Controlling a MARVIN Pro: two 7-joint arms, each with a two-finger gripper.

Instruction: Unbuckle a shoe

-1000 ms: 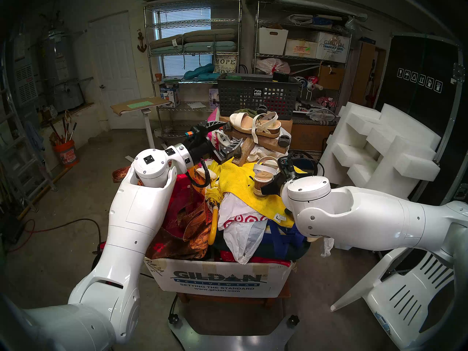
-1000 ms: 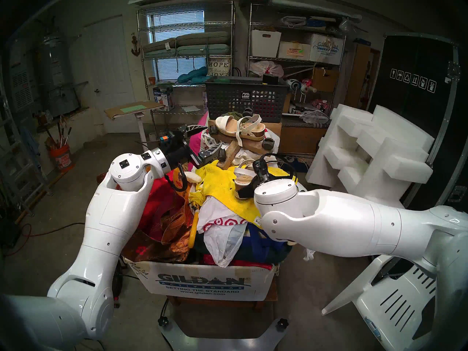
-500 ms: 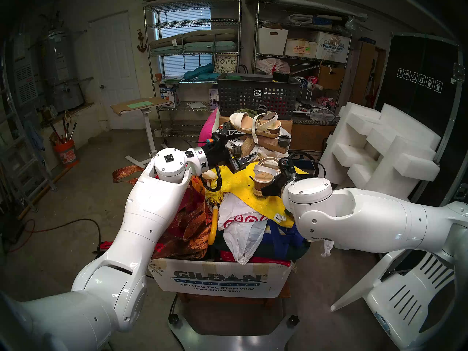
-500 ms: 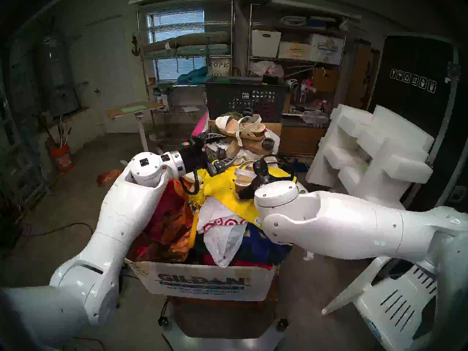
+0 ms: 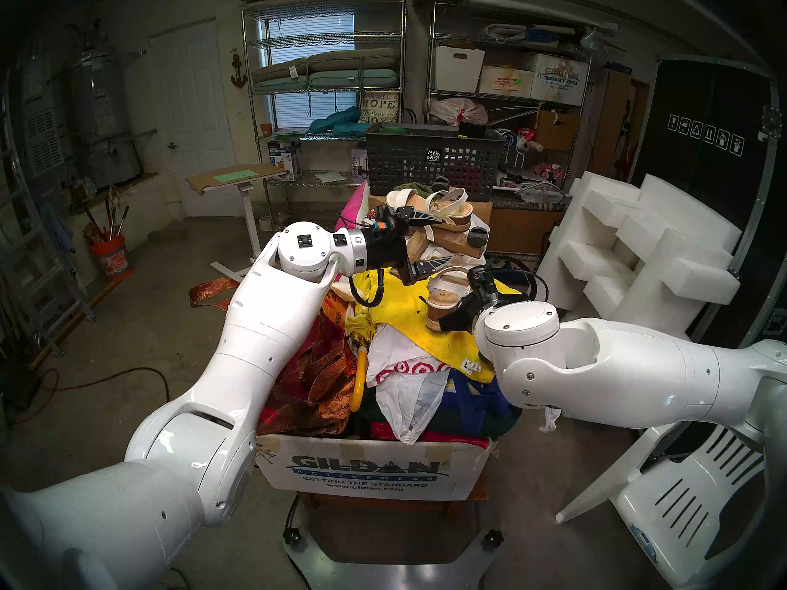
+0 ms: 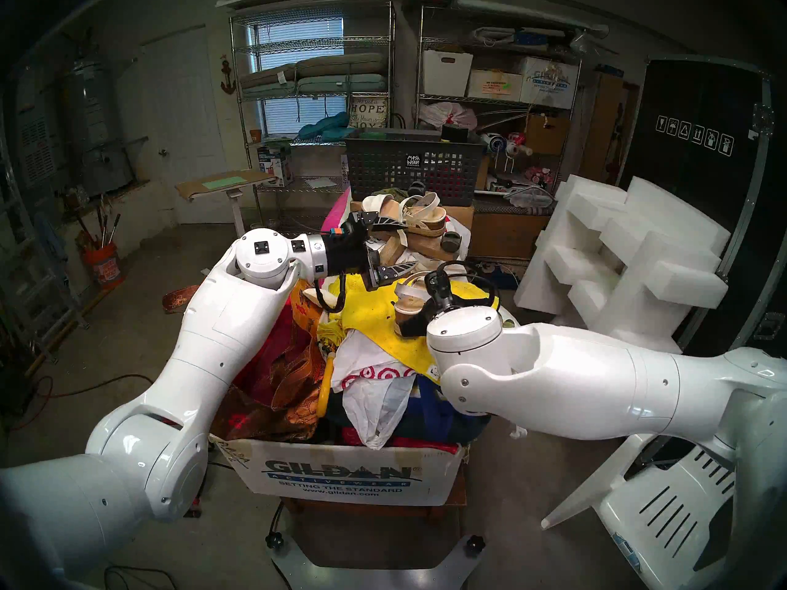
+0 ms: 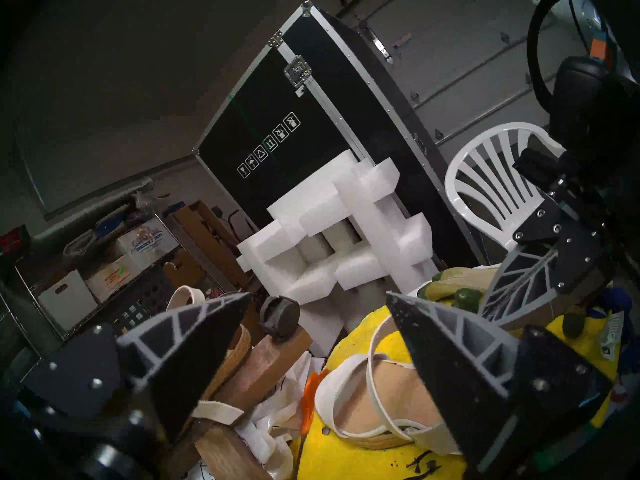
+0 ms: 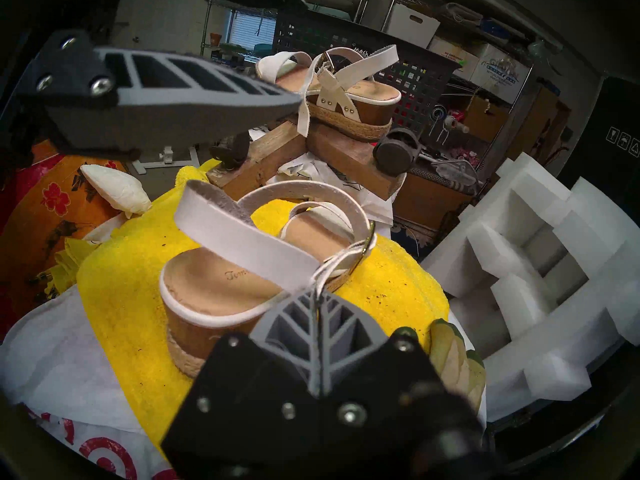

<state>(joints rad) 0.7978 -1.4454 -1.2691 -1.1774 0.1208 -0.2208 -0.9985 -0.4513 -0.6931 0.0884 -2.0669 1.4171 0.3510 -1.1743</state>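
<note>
White-strapped shoe (image 8: 242, 282) standing upright on a yellow towel (image 8: 121, 295) atop the heaped cardboard box (image 5: 374, 470); right end effector (image 8: 313, 295) pinched together on its thin ankle strap (image 8: 332, 264); left end effector (image 5: 434, 240), fingers spread wide and empty, just above the toe; twin sandal (image 5: 430, 212) on a wooden dolly (image 5: 460, 240) behind

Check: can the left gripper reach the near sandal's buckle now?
Probably: left gripper is open beside the sandal; its buckle sits uncovered on the far side, beyond the ankle strap.
</note>
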